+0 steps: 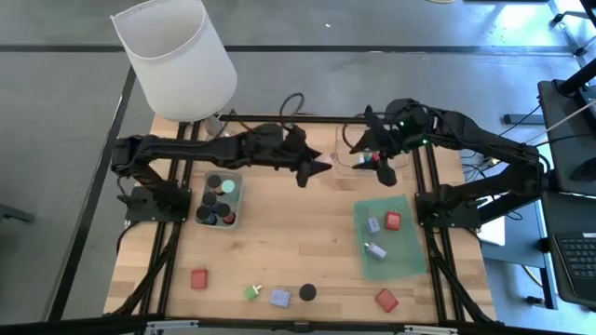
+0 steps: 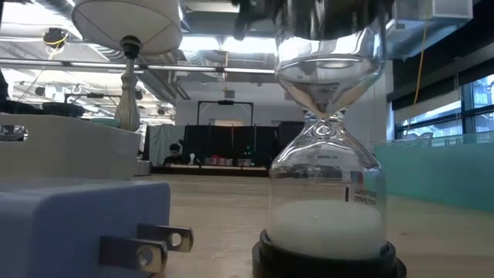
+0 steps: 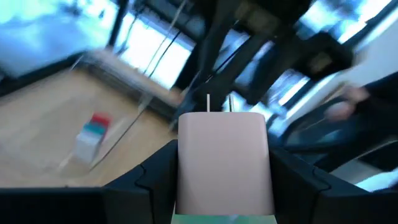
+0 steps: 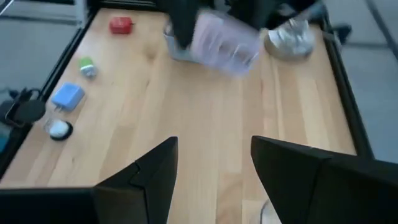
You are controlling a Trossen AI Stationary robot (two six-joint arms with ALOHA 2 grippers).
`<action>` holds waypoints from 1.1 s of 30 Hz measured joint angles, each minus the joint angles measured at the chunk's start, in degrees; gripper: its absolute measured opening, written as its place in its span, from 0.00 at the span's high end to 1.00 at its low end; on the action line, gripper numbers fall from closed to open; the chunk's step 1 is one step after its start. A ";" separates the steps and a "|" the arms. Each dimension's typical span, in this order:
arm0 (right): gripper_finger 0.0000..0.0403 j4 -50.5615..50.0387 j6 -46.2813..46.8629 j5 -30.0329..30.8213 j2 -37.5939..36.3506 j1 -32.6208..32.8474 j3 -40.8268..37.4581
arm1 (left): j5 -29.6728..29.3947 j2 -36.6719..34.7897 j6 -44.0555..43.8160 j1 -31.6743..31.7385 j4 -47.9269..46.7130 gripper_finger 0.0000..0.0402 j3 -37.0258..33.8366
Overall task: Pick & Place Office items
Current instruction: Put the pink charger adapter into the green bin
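Low view, wooden table (image 2: 224, 201), hourglass (image 2: 328, 154), ceiling ducts (image 2: 231, 46)

You look down on a pale wooden table (image 1: 298, 233) in a black metal frame (image 1: 279, 118), standing on a smooth grey floor (image 1: 65, 112). A lamp with a white shade (image 1: 177, 56) stands at the table's far left corner. A desk with a keyboard (image 1: 575, 270) sits to the right. From table height you see an open workshop: exposed ducts and pipes (image 2: 224, 58) under the ceiling, bright strip lighting, tall windows (image 2: 440, 116) on the right, and a person (image 2: 176, 152) seated far back beside a dark rack (image 2: 225, 127)
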 joint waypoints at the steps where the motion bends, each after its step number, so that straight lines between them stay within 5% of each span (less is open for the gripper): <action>1: 0.49 0.53 -1.39 0.00 0.00 1.02 0.00 | 0.90 -0.96 -0.07 -0.14 0.86 0.53 0.00; 10: 0.49 13.94 -16.34 7.18 0.04 8.62 0.00 | 6.24 -3.85 -3.04 -3.24 9.44 0.53 0.00; 33: 0.48 32.78 -12.02 3.69 5.02 15.48 0.04 | 6.26 -3.85 -2.78 -6.41 15.41 0.52 -0.02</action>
